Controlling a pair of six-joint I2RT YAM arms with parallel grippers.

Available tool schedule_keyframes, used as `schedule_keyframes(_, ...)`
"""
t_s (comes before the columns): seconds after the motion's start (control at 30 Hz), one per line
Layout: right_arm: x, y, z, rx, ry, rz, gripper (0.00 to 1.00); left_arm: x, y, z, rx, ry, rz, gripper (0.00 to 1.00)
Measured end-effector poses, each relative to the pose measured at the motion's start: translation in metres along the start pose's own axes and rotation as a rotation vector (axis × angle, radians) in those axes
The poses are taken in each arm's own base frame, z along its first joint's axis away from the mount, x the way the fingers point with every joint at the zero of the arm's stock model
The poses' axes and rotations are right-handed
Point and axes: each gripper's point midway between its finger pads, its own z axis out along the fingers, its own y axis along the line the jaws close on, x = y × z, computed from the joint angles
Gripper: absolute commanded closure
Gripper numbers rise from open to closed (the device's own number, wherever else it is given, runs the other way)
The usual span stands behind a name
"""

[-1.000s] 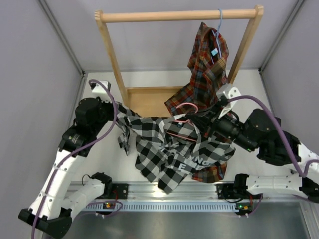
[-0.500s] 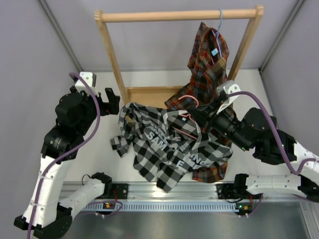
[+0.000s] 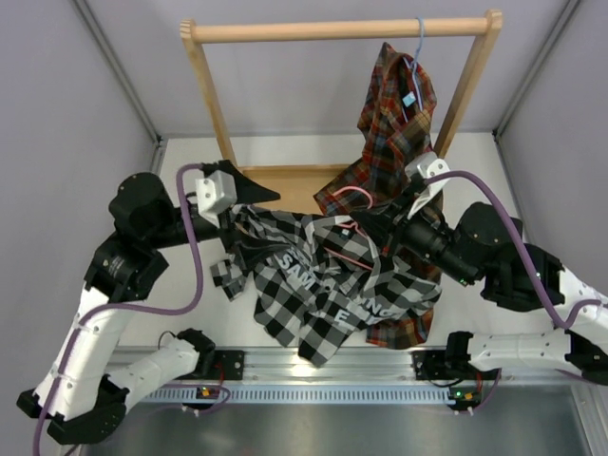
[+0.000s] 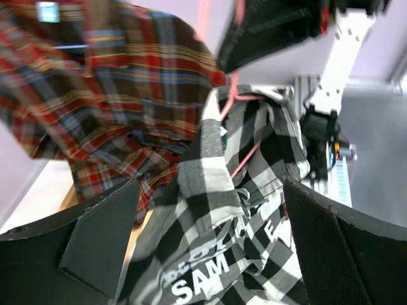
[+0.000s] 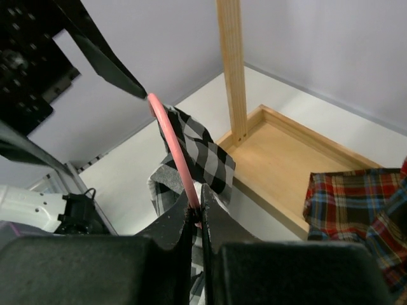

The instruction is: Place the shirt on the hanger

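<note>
our right gripper (image 5: pixel 197 215) clamps the pink hanger (image 5: pixel 173 147) to steady it, the shirt (image 3: pixel 313 285) bunched just below; our left gripper (image 4: pixel 210 248) gapes empty facing that cloth, we reckon lining up a hold.

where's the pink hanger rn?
Right of centre in the top view: the pink hanger sits partly inside the checked shirt, just in front of the wooden rack base, its wire pinched in the right gripper.
</note>
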Motion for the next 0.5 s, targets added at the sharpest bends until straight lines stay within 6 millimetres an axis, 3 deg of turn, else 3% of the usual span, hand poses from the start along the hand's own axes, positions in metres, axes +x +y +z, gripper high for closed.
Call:
schedule_keyframes(0.2,0.003,0.016,0.000,-0.081,0.033,0.007,1.00,0.036,-0.020,0.029,0.087,0.022,0.158,0.02)
schedule_keyframes(0.33,0.009,0.022,-0.003,-0.119,0.060,0.008,1.00,0.068,-0.010,0.036,0.043,0.045,0.238,0.02)
schedule_keyframes(0.5,0.014,0.029,-0.004,-0.159,0.082,0.005,1.00,0.068,0.003,0.040,-0.005,0.028,0.316,0.03)
